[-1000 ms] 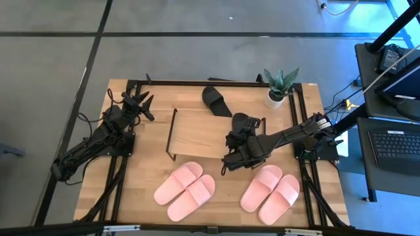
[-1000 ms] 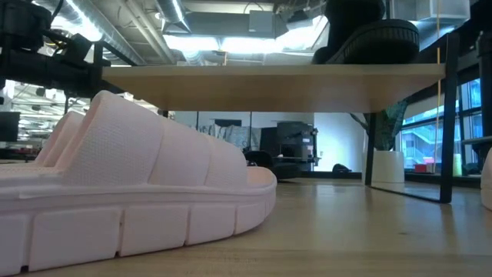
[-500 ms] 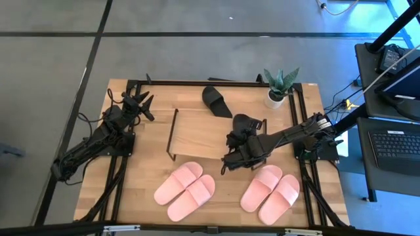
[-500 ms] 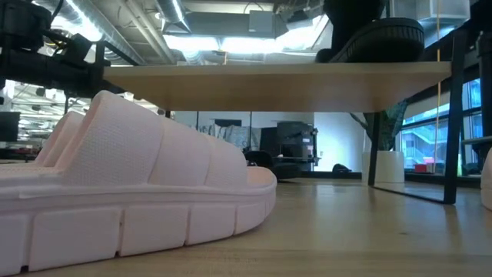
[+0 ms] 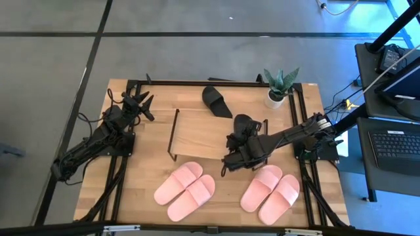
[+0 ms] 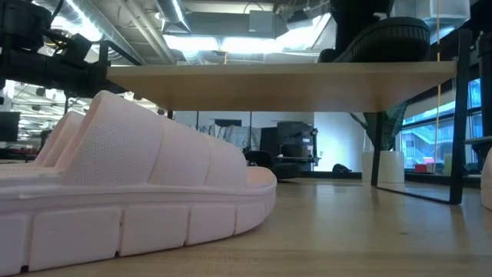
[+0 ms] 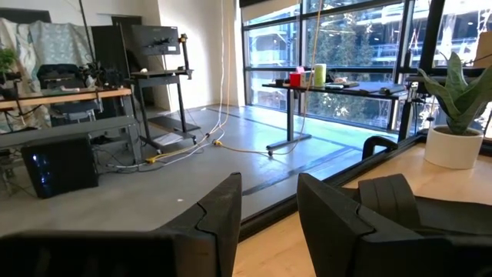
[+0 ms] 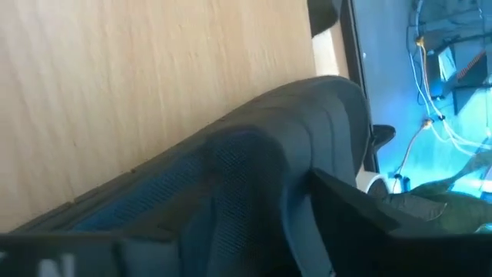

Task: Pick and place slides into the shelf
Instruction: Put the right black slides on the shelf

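Observation:
The shelf [image 5: 197, 134] stands mid-table, and a black slide [image 5: 244, 123] lies on the right end of its wood top. My right gripper [image 5: 239, 134] is at that slide and is open. In the right wrist view the slide's wide strap [image 8: 254, 169] fills the space between its fingers. A second black slide [image 5: 216, 100] rests sole-down on the table beyond the shelf. Two pink pairs [image 5: 185, 190] [image 5: 270, 193] lie near the front edge. My left gripper [image 7: 269, 223] waits open at the far left. My right gripper has its fingers on either side of the black slide's strap [image 8: 307, 165], and one dark finger [image 8: 361, 223] shows right beside it. Whether a finger touches the strap, I cannot tell. The slide rests sole-down on the shelf top [image 6: 307, 77].
A potted plant [image 5: 279, 88] stands at the far right corner. A pink slide [image 6: 131, 192] fills the near left of the low view. Bare wood shows on the shelf top left of the black slide and under the shelf.
In the low view the shelf's right leg and the black slide on top have shifted a little toward the table's right edge. The slide stays flat on the shelf board.

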Tool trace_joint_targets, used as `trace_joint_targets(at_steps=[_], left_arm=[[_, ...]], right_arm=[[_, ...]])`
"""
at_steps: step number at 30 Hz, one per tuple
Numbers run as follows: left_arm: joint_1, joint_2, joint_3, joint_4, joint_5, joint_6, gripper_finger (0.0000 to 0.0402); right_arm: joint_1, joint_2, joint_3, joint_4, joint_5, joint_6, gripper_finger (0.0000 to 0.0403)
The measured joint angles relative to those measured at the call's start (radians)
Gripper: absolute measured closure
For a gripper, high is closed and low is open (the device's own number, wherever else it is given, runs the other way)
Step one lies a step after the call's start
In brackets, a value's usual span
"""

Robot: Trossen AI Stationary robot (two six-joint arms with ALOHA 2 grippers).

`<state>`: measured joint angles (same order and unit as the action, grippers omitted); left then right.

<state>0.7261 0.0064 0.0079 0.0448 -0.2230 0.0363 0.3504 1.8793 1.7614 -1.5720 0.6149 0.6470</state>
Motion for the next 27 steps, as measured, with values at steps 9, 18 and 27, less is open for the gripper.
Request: trace_joint_targets(at_steps=[9,18,27], left_arm=[[0.0,0.0,0.015,0.02,0.0,0.0,0.0282],[0.0,0.001,0.153,0.011,0.19,-0.101,0.0282],[-0.037,0.183,0.462,-0.171,0.442,-0.139,0.0283]], right_arm=[[0.0,0.0,0.241,0.002,0.001,-0.058,0.016],[-0.045,-0.018,0.521,0.002,-0.08,-0.055,0.016],[-0.159,-0.232,0.46,0.001,-0.28,-0.175,0.016]])
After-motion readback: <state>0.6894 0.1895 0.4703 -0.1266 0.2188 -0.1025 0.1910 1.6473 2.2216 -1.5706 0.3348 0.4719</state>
